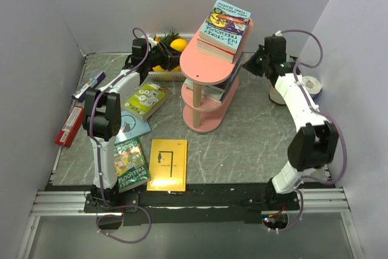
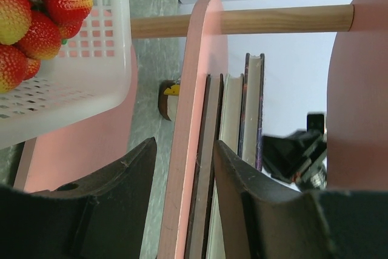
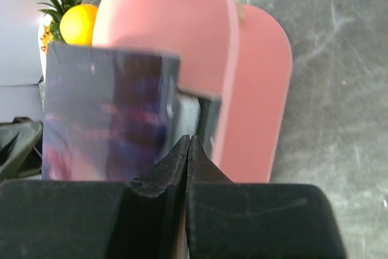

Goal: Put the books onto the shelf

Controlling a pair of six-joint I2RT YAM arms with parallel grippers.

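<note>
The left arm [image 1: 102,127] rises from its base, folds at a raised elbow and reaches forward and a little to the right, ending in a wrist far from the base. The left gripper [image 2: 185,153] holds its two dark fingers [image 2: 130,171] apart, jaws partly spread. The right arm [image 1: 298,100] bends at its elbow and stretches forward and inward, toward the left. The right gripper [image 3: 189,142] has its fingertips pressed together with no gap between them.
</note>
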